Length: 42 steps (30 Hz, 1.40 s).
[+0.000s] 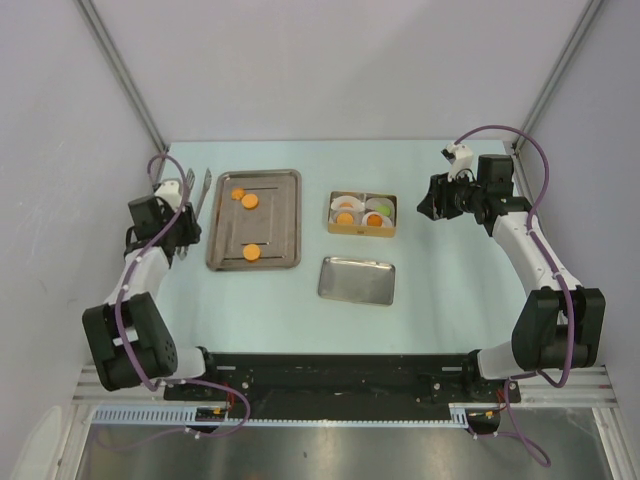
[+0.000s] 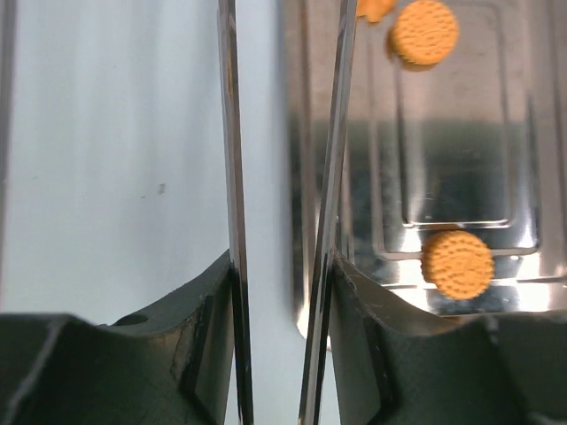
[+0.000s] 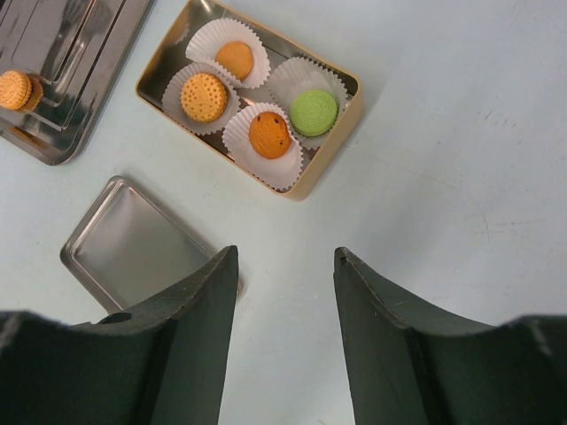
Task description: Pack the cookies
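Three orange cookies [image 1: 250,201] lie on a large steel tray [image 1: 284,215] left of centre. In the left wrist view one cookie [image 2: 456,264] is near and another [image 2: 423,33] farther on the tray [image 2: 461,177]. A small gold box [image 1: 362,230] holds white liners with three orange cookies [image 3: 205,96] and one green cookie [image 3: 314,112]. My left gripper [image 1: 183,226] is shut on metal tongs [image 2: 232,177], whose blades stand apart beside the tray's left rim. My right gripper [image 3: 285,257] is open and empty, right of the box.
A small steel lid [image 1: 357,280] lies upturned in front of the gold box; it also shows in the right wrist view [image 3: 133,243]. Grey walls and slanted frame posts close in the table at the back and sides.
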{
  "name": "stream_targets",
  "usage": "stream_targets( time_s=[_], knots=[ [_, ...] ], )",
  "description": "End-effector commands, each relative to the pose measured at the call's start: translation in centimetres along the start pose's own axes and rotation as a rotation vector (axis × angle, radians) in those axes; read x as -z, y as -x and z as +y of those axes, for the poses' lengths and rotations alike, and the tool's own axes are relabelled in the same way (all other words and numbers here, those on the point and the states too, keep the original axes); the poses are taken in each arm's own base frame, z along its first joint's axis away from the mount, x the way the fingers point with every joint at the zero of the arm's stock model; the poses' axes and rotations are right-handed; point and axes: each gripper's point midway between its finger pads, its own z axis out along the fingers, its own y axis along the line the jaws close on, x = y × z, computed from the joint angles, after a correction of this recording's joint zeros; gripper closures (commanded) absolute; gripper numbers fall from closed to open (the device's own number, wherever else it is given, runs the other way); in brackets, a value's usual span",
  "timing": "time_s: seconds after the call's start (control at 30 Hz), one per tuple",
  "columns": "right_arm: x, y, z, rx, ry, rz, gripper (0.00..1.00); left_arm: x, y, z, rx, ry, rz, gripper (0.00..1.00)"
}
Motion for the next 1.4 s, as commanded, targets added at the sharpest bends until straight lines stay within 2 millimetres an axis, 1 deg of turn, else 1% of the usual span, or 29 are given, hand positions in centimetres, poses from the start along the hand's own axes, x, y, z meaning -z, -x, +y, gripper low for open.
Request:
stream_targets(
  time_s=[0.0,0.03,0.1,0.13,0.17,0.27,0.33,0.47,0.8,0.83,0.87,0.93,1.0,1.03,1.1,1.13,1.37],
  knots=[
    [0.1,0.7,-0.1,0.033,0.000,-0.023,0.48,-0.7,0.1,2.8,-0.052,0.022,-0.028,0.55],
    [0.1,0.7,0.0,0.033,0.002,-0.022,0.48,-1.3,-0.7,3.6,-0.042,0.031,-0.002,0.54],
    [0.1,0.6,0.0,0.033,0.002,-0.020,0.48,-1.7,-0.8,4.4,-0.052,0.042,0.012,0.54],
    [0.1,0.7,-0.1,0.033,-0.001,-0.023,0.48,-2.3,-1.7,4.9,-0.041,0.046,0.043,0.53],
    [0.1,0.7,-0.1,0.033,-0.001,-0.022,0.48,-2.6,-1.5,5.2,-0.046,0.048,0.048,0.53],
    [0.1,0.6,-0.1,0.031,-0.002,-0.019,0.48,-3.5,-2.4,6.2,-0.043,0.061,0.089,0.53],
    [0.1,0.6,-0.1,0.033,-0.001,-0.020,0.48,-3.8,-2.5,6.8,-0.044,0.071,0.096,0.53],
    [0.0,0.5,-0.2,0.029,-0.003,-0.016,0.48,-4.5,-3.0,7.5,-0.040,0.077,0.112,0.53],
    [0.0,0.5,-0.2,0.029,-0.002,-0.015,0.48,-5.7,-3.6,7.8,-0.036,0.062,0.152,0.50],
    [0.0,0.5,-0.1,0.030,-0.001,-0.016,0.48,-5.9,-4.1,7.9,-0.028,0.059,0.171,0.49],
    [0.0,0.5,-0.1,0.030,0.001,-0.016,0.48,-6.0,-4.0,7.9,-0.030,0.055,0.173,0.49],
    [0.0,0.6,-0.1,0.033,0.001,-0.019,0.48,-6.1,-4.4,7.8,-0.025,0.048,0.195,0.47],
    [0.0,0.6,-0.1,0.033,0.002,-0.018,0.48,-6.2,-4.4,7.8,-0.027,0.042,0.199,0.45],
    [0.0,0.6,-0.1,0.033,0.002,-0.018,0.48,-6.3,-4.8,7.7,-0.020,0.035,0.215,0.45],
    [0.0,0.6,-0.1,0.033,0.002,-0.018,0.48,-6.4,-4.8,7.7,-0.020,0.028,0.227,0.44],
    [0.0,0.6,-0.1,0.033,0.002,-0.019,0.48,-6.5,-5.2,7.6,-0.014,0.020,0.246,0.44],
    [0.2,0.7,0.1,0.036,0.003,-0.023,0.48,-6.9,-6.0,7.7,-0.012,0.005,0.290,0.42]
  ],
)
